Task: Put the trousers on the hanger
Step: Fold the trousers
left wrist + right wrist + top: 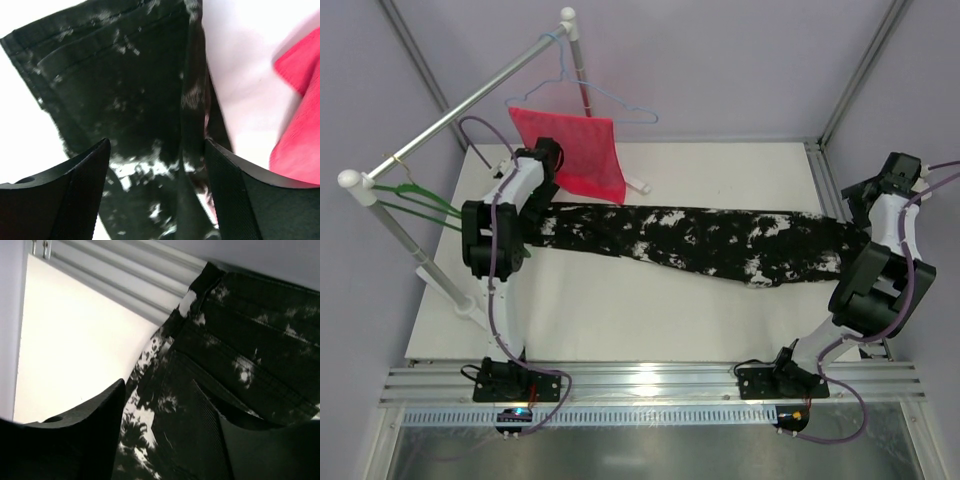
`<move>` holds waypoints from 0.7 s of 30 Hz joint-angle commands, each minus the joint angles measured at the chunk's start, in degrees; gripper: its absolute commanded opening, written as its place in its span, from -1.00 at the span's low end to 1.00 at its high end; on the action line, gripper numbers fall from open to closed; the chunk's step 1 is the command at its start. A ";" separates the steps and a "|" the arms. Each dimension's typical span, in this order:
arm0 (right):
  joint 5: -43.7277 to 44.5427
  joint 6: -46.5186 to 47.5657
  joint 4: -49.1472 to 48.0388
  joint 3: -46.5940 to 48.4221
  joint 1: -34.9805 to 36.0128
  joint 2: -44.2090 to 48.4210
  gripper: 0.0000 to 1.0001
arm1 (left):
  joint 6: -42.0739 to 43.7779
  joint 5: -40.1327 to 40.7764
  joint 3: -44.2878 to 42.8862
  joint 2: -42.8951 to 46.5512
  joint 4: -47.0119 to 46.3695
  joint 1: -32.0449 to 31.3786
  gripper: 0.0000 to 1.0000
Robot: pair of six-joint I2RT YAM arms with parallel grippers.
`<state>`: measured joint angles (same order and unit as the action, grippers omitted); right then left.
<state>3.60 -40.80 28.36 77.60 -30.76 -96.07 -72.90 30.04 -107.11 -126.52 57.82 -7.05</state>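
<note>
My left end effector (156, 145) and right end effector (157, 386) hang open and empty over opposite ends of the trousers (690, 240) on the counter (620, 320).

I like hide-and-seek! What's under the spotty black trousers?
Only the white table can be seen, showing beside the trousers. Whatever lies directly beneath them is covered by the fabric.
</note>
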 commanded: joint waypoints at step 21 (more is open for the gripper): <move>-10.89 0.98 13.22 -27.67 6.94 31.81 0.28 | 9.44 -0.33 23.95 20.86 -5.76 -14.02 0.70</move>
<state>-6.28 -39.35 41.85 53.12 -23.94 -68.77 -65.56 30.83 -87.13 -109.58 57.32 -17.02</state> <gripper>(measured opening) 0.639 0.862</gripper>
